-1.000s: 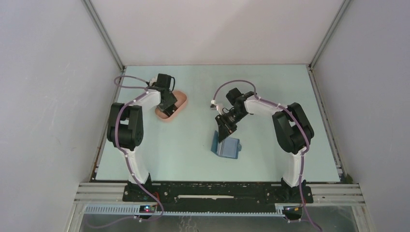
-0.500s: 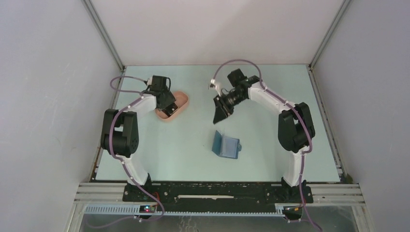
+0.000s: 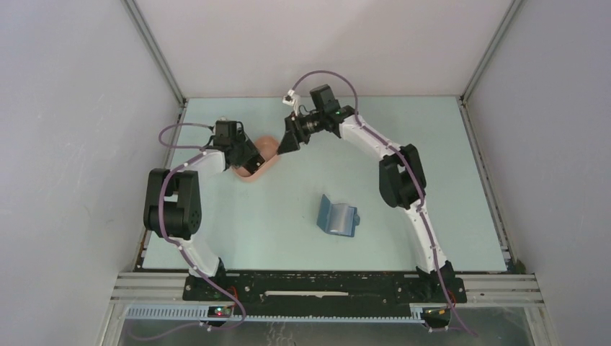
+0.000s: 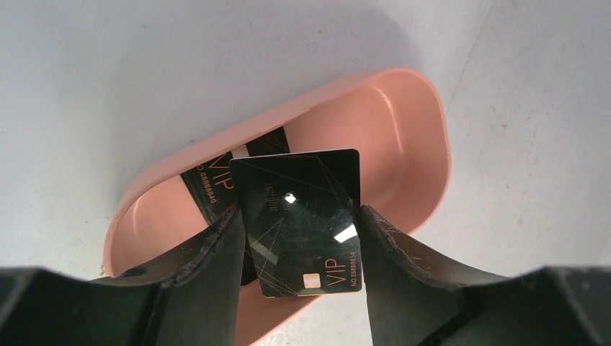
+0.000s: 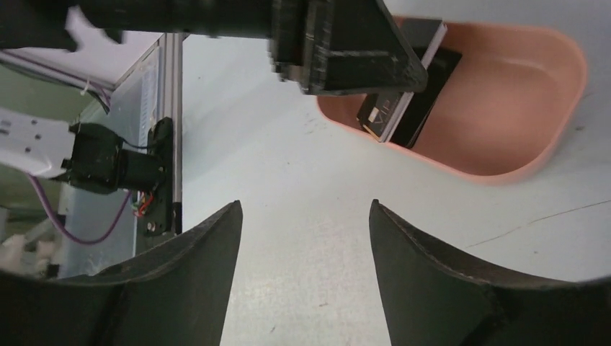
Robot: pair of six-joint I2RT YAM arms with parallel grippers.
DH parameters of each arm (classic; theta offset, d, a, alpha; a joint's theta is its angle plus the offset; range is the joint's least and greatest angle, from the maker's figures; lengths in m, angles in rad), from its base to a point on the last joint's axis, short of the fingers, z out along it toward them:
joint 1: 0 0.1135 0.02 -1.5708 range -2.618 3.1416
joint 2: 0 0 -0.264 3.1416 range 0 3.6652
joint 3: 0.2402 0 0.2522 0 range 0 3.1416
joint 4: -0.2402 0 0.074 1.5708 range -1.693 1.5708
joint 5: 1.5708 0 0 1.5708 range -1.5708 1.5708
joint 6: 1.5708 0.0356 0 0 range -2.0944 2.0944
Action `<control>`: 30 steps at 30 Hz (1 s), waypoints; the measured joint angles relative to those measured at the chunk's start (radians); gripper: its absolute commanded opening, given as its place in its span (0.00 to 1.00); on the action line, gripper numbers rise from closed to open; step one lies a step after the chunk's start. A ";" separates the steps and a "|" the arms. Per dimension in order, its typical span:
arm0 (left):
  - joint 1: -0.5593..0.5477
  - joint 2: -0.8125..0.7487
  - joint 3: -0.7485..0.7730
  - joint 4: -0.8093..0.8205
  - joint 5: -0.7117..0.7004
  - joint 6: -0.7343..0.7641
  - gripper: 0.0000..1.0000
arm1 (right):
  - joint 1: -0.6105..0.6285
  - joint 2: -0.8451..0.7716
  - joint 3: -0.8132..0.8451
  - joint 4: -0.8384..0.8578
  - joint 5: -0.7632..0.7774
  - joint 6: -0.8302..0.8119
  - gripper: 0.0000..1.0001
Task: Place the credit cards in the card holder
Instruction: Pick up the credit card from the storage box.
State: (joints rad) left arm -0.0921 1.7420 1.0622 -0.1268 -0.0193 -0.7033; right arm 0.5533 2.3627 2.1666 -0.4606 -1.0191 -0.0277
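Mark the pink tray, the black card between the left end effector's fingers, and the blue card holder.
pink tray (image 4: 443, 144): left wrist view, on its rounded end rim.
black VIP card (image 4: 302, 216): left wrist view, middle of its face.
card holder (image 3: 341, 221): top external view, on its flat blue panel.

Pale green table (image 3: 288, 216), walled on three sides, pink oval tray (image 3: 269, 155) resting left of centre, blue card holder (image 3: 337, 218) lying near centre-right, well apart from tray, partly open, left flap tilted up.
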 measured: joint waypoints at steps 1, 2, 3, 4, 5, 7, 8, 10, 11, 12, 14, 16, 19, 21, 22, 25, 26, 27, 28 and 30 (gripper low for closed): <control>0.003 0.000 -0.002 0.006 0.013 -0.004 0.26 | 0.006 0.023 0.000 0.017 0.010 0.027 0.78; 0.007 0.000 -0.002 0.013 0.027 -0.005 0.26 | 0.013 0.049 0.003 0.037 0.021 0.061 0.79; 0.009 0.000 -0.002 0.017 0.036 -0.005 0.25 | 0.016 0.068 0.005 0.054 0.029 0.085 0.81; 0.011 0.000 -0.002 0.024 0.051 -0.006 0.25 | 0.020 0.087 0.011 0.070 0.038 0.111 0.81; 0.013 0.000 -0.002 0.033 0.059 -0.008 0.25 | 0.025 0.106 0.021 0.088 0.050 0.137 0.81; 0.015 0.000 -0.002 0.044 0.077 -0.013 0.25 | 0.031 0.135 0.045 0.109 0.060 0.169 0.81; 0.015 0.000 -0.002 0.050 0.085 -0.015 0.25 | 0.036 0.151 0.065 0.118 0.065 0.182 0.81; 0.017 0.000 -0.002 0.055 0.100 -0.018 0.25 | 0.043 0.175 0.102 0.130 0.071 0.197 0.80; 0.017 0.000 -0.002 0.058 0.106 -0.022 0.25 | 0.047 0.188 0.121 0.139 0.075 0.206 0.80; 0.018 0.000 -0.002 0.061 0.110 -0.023 0.24 | 0.050 0.198 0.137 0.147 0.076 0.212 0.79; 0.019 0.000 -0.002 0.063 0.119 -0.023 0.24 | 0.054 0.217 0.167 0.158 0.082 0.223 0.79; 0.021 0.000 -0.002 0.066 0.128 -0.023 0.24 | 0.056 0.232 0.188 0.166 0.093 0.233 0.78; 0.025 0.000 -0.002 0.066 0.133 -0.025 0.24 | 0.058 0.248 0.204 0.167 0.117 0.241 0.76; 0.027 0.000 -0.002 0.067 0.137 -0.030 0.24 | 0.058 0.259 0.211 0.166 0.131 0.244 0.75; 0.030 0.000 -0.003 0.069 0.140 -0.031 0.24 | 0.058 0.266 0.216 0.166 0.139 0.246 0.75; 0.036 0.000 -0.005 0.079 0.153 -0.034 0.24 | 0.060 0.283 0.224 0.166 0.153 0.247 0.75; 0.037 -0.001 -0.008 0.087 0.156 -0.034 0.24 | 0.060 0.293 0.233 0.166 0.157 0.246 0.74; 0.039 -0.002 -0.013 0.096 0.159 -0.035 0.24 | 0.061 0.301 0.240 0.165 0.159 0.246 0.74; 0.039 -0.002 -0.018 0.101 0.163 -0.039 0.24 | 0.062 0.309 0.246 0.166 0.161 0.247 0.74; 0.040 -0.002 -0.024 0.105 0.169 -0.040 0.24 | 0.065 0.320 0.251 0.166 0.163 0.246 0.73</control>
State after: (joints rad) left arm -0.0525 1.7405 1.0386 -0.0223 0.1501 -0.7433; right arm 0.6182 2.6823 2.4176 -0.2947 -0.8562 0.2188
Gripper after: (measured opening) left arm 0.588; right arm 0.741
